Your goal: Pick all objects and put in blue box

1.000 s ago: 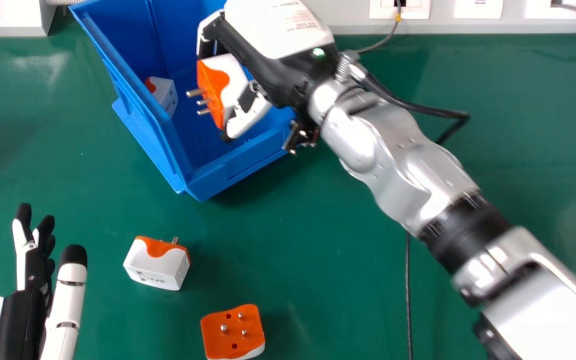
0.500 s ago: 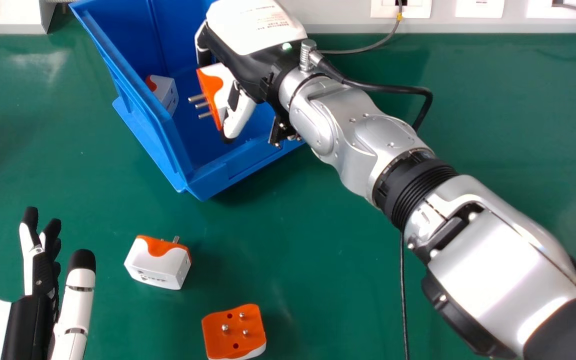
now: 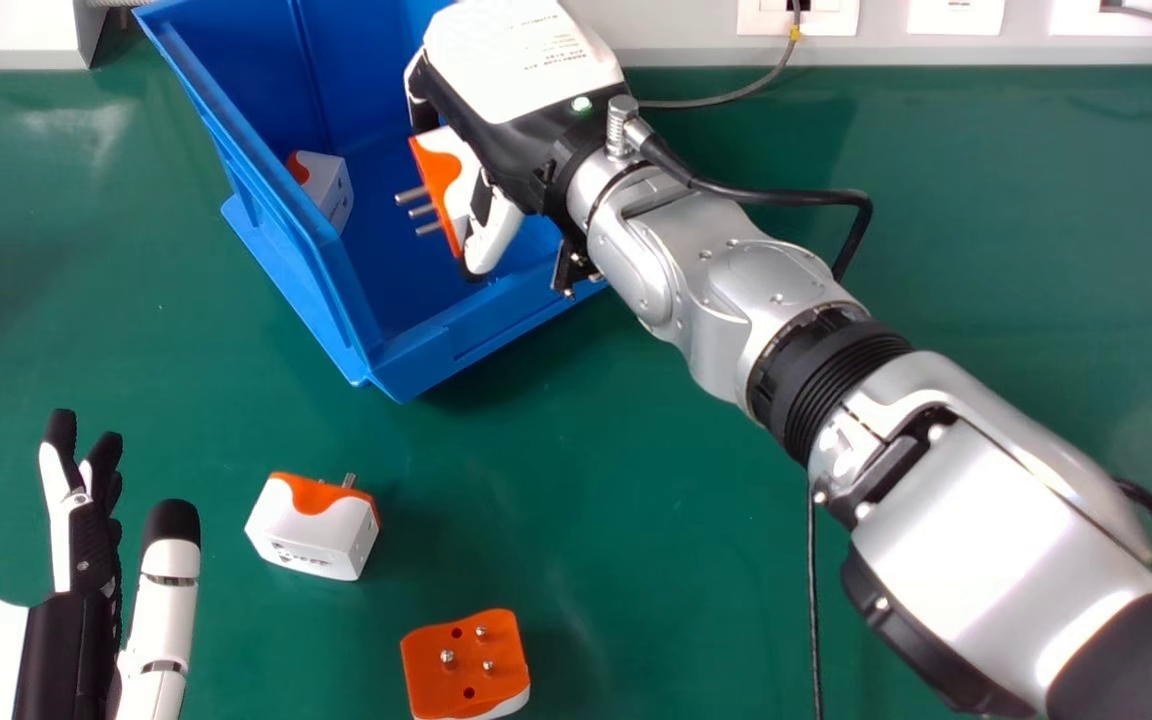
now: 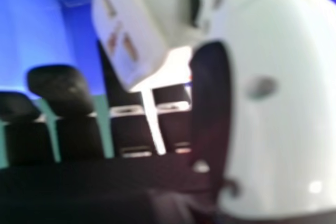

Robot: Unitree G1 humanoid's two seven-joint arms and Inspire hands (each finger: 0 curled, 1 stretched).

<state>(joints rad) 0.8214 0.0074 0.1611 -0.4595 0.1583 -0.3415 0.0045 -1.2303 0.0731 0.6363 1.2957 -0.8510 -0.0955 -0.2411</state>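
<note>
In the head view, the right robot hand (image 3: 521, 100) grips the held adapter (image 3: 462, 195) between curled fingers and thumb over the blue box (image 3: 411, 365); its pins point left and slightly near, and its long axis runs roughly left to right, the white rear part partly hidden by the hand. On the desk (image 3: 636, 480), left of centre, the third adapter (image 3: 311, 530) has its orange end and pins toward the far side, the white body lying toward the near side. Nearer and farther right, the fourth adapter (image 3: 466, 660) stands orange face up, pins pointing upward, long axis upright. The left robot hand (image 3: 81, 550) is at the near left, open, with straight fingers and nothing in its grasp. The desk is green, with a soft glare at the far left; beyond its far edge run a pale wall (image 3: 676, 30) and white socket plates (image 3: 956, 15). A grey cable (image 3: 721, 102) comes from one plate. The box sits on the far part, set at an angle, open upward; inside, by its left wall, lies the second adapter (image 3: 326, 185), white with an orange end. In the right hand view, the held adapter's white slotted face shows beside the thumb (image 4: 273, 129), with dark fingers (image 4: 58, 85) nearby, blue box walls behind and green strips between the fingertips.
</note>
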